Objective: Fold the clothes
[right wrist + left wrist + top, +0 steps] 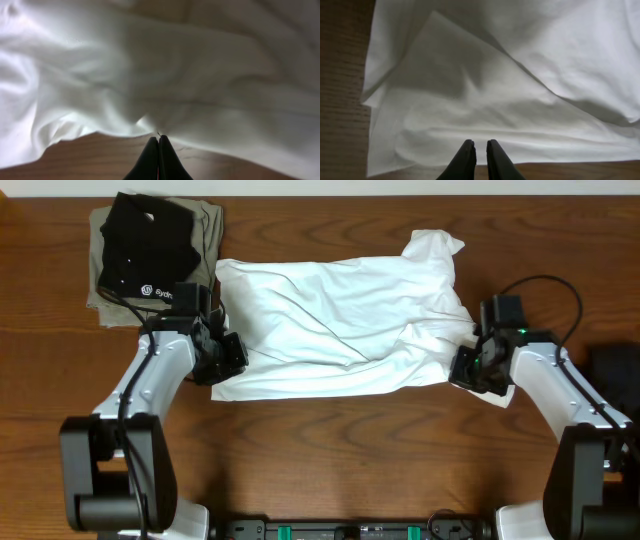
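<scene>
Pinching comes first. My left claw (pixel 478 146) is closed down to a thin slit on the near hem of the white T-shirt (pixel 510 85). Its two dark fingers reach in over bare wood with their tips on the cloth, and white shows in the slit. Just past the tips the fabric lies in several layers, one flap folded to a point on the far side. The shirt's side edge runs along the table (pixel 342 75) close by.

My right claw (pixel 158 139) has its fingers pressed flat together with no gap between them. The tips meet right at the shirt's edge, where the creases gather into a small pucker caught between them. Beyond that the cloth rises in soft, shadowed folds that fill most of my wrist view, and a strip of wood shows on the near side.

From overhead, the shirt lies wrinkled across the middle of the table, wider than it is deep. My left claw is at its near left corner and my right claw is low on its right edge, so the whole width is between them. A bunched part sticks out at the far right corner.

At the far left of the table a folded black shirt (pixel 150 240) with a small white logo rests on a folded khaki-olive garment (pixel 212 225). That pile sits just beside the white shirt's far left corner, and I cannot tell whether the two touch.
</scene>
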`<state>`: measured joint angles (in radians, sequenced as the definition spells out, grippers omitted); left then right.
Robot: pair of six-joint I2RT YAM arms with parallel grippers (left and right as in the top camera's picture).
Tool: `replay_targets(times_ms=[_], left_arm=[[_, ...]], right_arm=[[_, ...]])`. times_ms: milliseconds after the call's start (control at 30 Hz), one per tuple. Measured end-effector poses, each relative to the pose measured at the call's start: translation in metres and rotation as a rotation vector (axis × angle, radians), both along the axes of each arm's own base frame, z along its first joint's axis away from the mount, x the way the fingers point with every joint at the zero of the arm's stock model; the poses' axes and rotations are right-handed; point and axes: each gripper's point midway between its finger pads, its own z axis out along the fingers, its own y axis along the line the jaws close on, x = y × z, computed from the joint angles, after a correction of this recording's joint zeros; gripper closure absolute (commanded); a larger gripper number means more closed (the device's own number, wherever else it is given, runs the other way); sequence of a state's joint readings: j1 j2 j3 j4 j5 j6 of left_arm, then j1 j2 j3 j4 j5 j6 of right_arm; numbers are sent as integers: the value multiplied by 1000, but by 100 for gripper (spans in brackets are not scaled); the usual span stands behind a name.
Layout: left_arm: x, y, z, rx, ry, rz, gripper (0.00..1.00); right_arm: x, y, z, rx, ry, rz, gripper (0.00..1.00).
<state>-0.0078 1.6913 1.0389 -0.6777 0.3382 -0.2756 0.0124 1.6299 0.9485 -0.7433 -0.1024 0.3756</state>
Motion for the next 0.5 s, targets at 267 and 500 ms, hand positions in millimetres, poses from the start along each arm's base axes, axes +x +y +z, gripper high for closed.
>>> replay_targets(times_ms=[267,500], left_arm=[[-10,0,-33,1,112,0,92],[-11,0,-37,2,120,0,92]], right_arm=[[7,-10,-3,2,-35,-33,98],[-1,-16,-17,3,-31,-53,99]])
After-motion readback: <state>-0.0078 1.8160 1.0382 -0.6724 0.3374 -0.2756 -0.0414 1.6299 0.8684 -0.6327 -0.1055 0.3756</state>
